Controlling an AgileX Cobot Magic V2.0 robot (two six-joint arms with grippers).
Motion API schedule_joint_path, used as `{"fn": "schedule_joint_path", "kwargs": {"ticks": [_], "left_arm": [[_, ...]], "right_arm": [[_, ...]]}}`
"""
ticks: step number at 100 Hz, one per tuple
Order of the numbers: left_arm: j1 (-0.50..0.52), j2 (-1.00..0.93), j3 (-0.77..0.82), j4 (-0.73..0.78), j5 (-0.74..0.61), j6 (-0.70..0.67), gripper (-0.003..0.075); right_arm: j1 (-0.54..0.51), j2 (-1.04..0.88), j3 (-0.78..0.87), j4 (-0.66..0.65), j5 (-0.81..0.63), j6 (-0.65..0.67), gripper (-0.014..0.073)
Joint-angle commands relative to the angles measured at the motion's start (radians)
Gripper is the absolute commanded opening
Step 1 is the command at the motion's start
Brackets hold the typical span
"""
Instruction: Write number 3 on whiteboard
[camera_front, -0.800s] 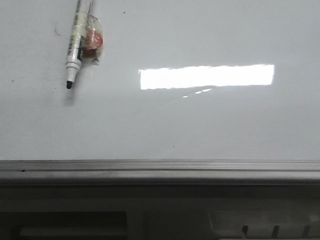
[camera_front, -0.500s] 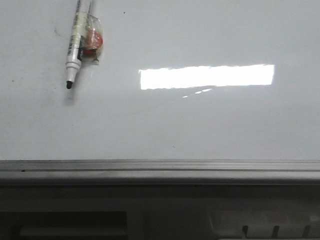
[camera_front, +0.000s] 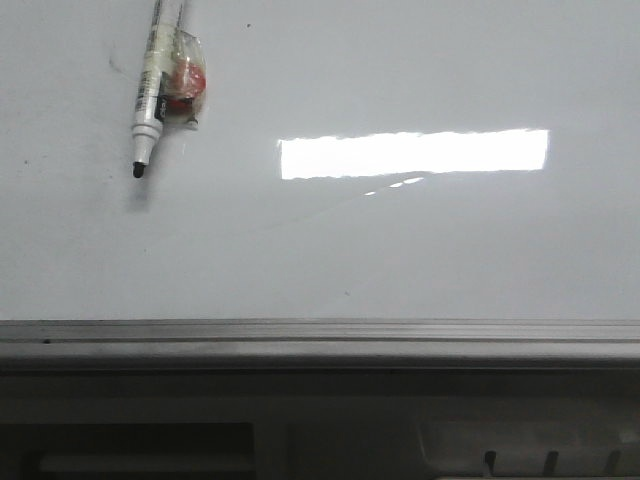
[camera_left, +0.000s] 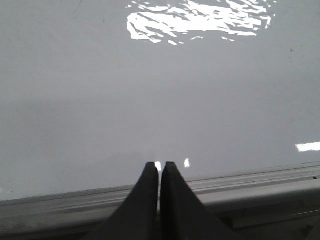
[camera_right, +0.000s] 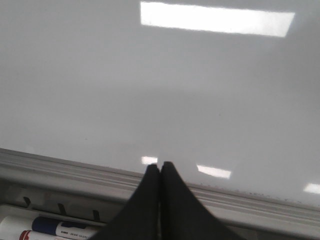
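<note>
The whiteboard (camera_front: 400, 250) is a glossy pale grey panel filling the front view. No number 3 shows on it in any view. A white marker (camera_front: 148, 90) with a black tip hangs over its upper left part, tip pointing down, with a red piece under clear tape (camera_front: 184, 80) at its side. What holds it is out of view. My left gripper (camera_left: 160, 164) is shut and empty over the board's edge rail (camera_left: 250, 182). My right gripper (camera_right: 160, 164) is shut and empty over the rail (camera_right: 60, 170). Neither gripper shows in the front view.
A grey ridged rail (camera_front: 320, 335) runs along the board's near edge, with darker moulded casing (camera_front: 320, 430) below it. Spare markers (camera_right: 55, 229) lie in the slotted tray under the rail. A bright rectangular glare (camera_front: 413, 153) sits on the board.
The marker's shadow on the board looks the same as before. Nothing has visibly moved.
</note>
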Motion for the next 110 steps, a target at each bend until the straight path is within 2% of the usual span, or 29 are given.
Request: {"fn": "schedule_joint_path", "kwargs": {"ticks": [1, 10, 15, 20, 24, 28, 33, 47, 54, 59, 66, 80, 85, 92, 97, 105, 107, 108, 110], "left_arm": [[0.000, -0.022, 0.012, -0.010, -0.051, -0.004, -0.0021], [0.000, -0.022, 0.012, 0.027, -0.067, 0.005, -0.0021], [0.000, -0.022, 0.012, -0.028, -0.102, 0.003, -0.0021], [0.000, -0.022, 0.012, -0.193, -0.149, -0.011, -0.0021], [0.000, -0.022, 0.012, -0.384, -0.187, -0.019, -0.0021], [0.000, -0.022, 0.012, -0.569, -0.227, -0.019, -0.0021], [0.000, -0.022, 0.012, -0.730, -0.269, -0.019, -0.0021], [0.000, -0.022, 0.008, -0.993, -0.316, -0.019, -0.0021], [0.000, -0.022, 0.006, -1.072, -0.321, -0.019, -0.0021], [-0.002, -0.022, -0.014, -1.059, -0.305, -0.016, -0.0021], [-0.008, -0.012, -0.065, -0.969, -0.236, 0.013, -0.0021], [-0.010, 0.126, -0.238, -0.685, -0.037, 0.013, -0.0021], [-0.010, 0.208, -0.313, -0.580, 0.032, 0.015, -0.0020], [-0.010, 0.341, -0.421, -0.480, 0.140, 0.077, 0.0003], [-0.010, 0.436, -0.504, -0.465, 0.225, 0.177, 0.0073], [-0.010, 0.586, -0.598, -0.470, 0.337, 0.284, 0.0282], [-0.010, 0.619, -0.619, -0.475, 0.355, 0.292, 0.0338], [-0.010, 0.619, -0.625, -0.477, 0.360, 0.294, 0.0338], [-0.010, 0.659, -0.643, -0.495, 0.375, 0.301, 0.0404]], "right_arm": [[-0.005, -0.012, 0.031, -0.010, -0.045, -0.004, -0.0061], [-0.005, -0.012, 0.030, -0.025, -0.137, -0.004, -0.0061], [-0.005, -0.012, 0.030, -0.025, -0.205, -0.004, -0.0061], [-0.005, -0.012, 0.030, -0.003, -0.290, -0.004, -0.0061], [-0.005, -0.012, 0.030, 0.052, -0.375, 0.015, -0.0061], [-0.005, -0.012, 0.030, 0.151, -0.455, 0.052, -0.0061], [-0.005, -0.012, 0.030, 0.255, -0.524, 0.102, -0.0061], [-0.005, -0.012, 0.030, 0.412, -0.551, 0.103, -0.0061], [-0.005, -0.012, 0.025, 0.504, -0.543, 0.112, -0.0061], [-0.005, -0.012, 0.005, 0.554, -0.536, 0.123, -0.0061], [-0.005, -0.012, -0.053, 0.540, -0.466, 0.118, -0.0061], [-0.005, 0.059, -0.242, 0.337, -0.107, 0.116, -0.0044], [-0.005, 0.103, -0.304, 0.305, -0.014, 0.099, 0.0006], [-0.005, 0.162, -0.379, 0.305, 0.052, 0.036, 0.0136], [-0.005, 0.200, -0.426, 0.305, 0.072, 0.030, 0.0272], [-0.005, 0.261, -0.477, 0.305, 0.099, 0.030, 0.0454], [-0.005, 0.275, -0.483, 0.305, 0.104, 0.036, 0.0475], [-0.005, 0.279, -0.486, 0.305, 0.107, 0.030, 0.0485], [-0.005, 0.294, -0.496, 0.305, 0.113, 0.030, 0.0517]]}}
